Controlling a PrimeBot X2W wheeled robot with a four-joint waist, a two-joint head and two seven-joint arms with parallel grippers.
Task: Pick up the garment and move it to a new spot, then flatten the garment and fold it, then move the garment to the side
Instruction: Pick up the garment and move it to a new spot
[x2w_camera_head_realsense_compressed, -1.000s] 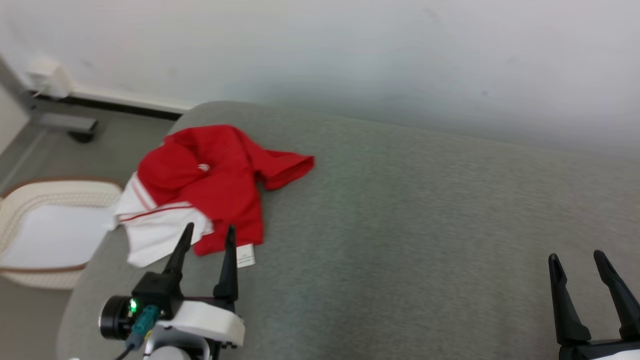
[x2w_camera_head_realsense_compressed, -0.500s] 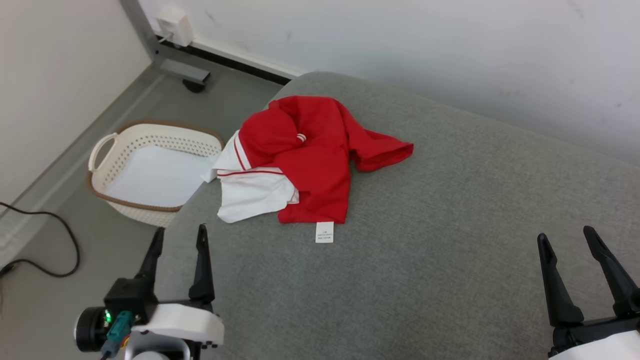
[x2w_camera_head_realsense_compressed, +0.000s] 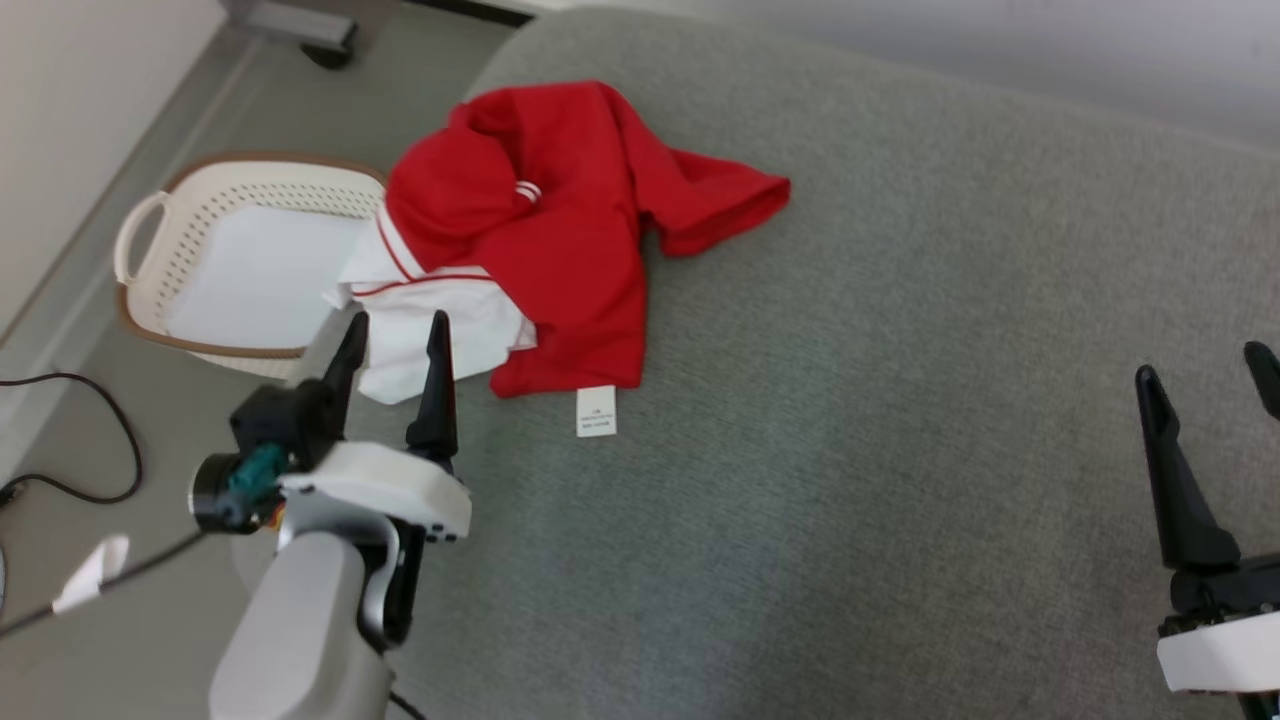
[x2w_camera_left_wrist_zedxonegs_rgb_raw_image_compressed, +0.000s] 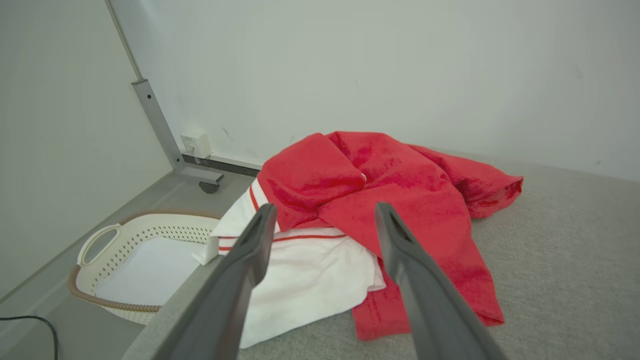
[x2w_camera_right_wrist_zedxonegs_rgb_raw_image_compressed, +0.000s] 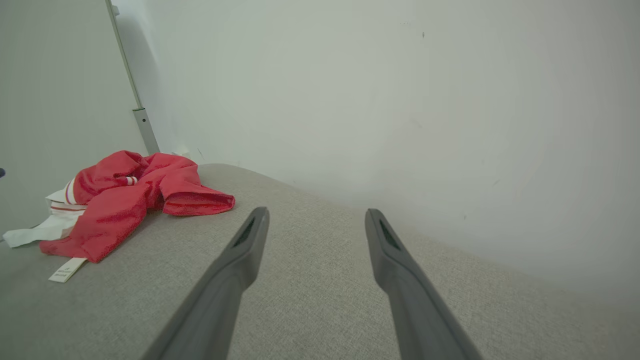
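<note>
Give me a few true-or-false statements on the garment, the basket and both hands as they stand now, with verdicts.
1. The left hand is open and holds nothing. True.
2. The red and white fabric garment is folded flat. False: it lies in a rumpled heap on the grey fabric-covered surface.
3. The cream perforated plastic basket stands on that surface. False: it stands on the floor beside it.
4. The right hand is open, well apart from the garment. True.
5. A white label lies at the garment's near red edge. True.
</note>
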